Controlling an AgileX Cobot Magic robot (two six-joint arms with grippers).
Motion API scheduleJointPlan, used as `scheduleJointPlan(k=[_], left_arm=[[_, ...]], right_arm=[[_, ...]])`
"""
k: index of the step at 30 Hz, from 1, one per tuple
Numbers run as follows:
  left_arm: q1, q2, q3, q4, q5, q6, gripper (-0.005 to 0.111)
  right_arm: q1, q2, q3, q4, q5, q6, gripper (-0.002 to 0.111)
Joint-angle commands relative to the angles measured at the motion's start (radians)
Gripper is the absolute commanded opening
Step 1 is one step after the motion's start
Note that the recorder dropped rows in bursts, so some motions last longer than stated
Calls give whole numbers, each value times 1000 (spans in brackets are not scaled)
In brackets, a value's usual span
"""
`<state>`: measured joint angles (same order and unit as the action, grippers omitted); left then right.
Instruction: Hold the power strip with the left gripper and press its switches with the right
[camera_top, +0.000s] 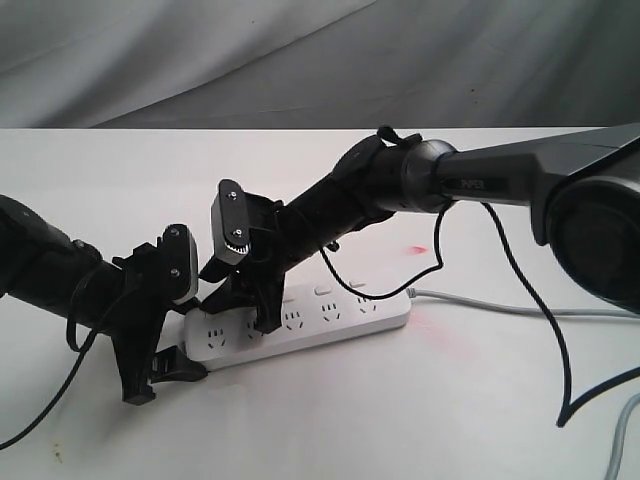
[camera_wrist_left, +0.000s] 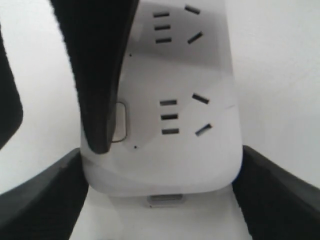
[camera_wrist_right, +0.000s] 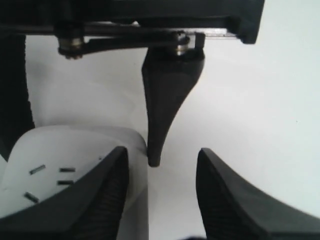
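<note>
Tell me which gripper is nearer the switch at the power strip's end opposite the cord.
Right. One of the fingers of the right gripper lies over that switch, partly hiding it. The left gripper grips the power strip's rounded end, just beyond the switch.

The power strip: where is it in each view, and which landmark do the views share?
Exterior view: the power strip lies on the white table, in the middle of the picture.
Left wrist view: its rounded end fills the middle, between the left fingers.
Right wrist view: that end shows partly behind one right finger.
Shared landmark: the last socket set at that end.
</note>
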<state>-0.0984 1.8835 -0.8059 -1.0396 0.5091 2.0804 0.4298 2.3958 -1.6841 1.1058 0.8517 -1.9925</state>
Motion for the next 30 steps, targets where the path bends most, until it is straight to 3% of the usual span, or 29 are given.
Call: scheduleJointPlan(k=[1, 10, 30], left_arm=[[-5, 3, -3, 9, -39, 12, 57], [-5, 3, -3, 9, -39, 12, 57], [-5, 3, -3, 9, -39, 12, 57]], right_arm=[[2, 20, 53, -97, -81, -33, 41], [2, -34, 29, 42, -22, -42, 41], [-69, -85, 80, -65, 14, 2, 41]])
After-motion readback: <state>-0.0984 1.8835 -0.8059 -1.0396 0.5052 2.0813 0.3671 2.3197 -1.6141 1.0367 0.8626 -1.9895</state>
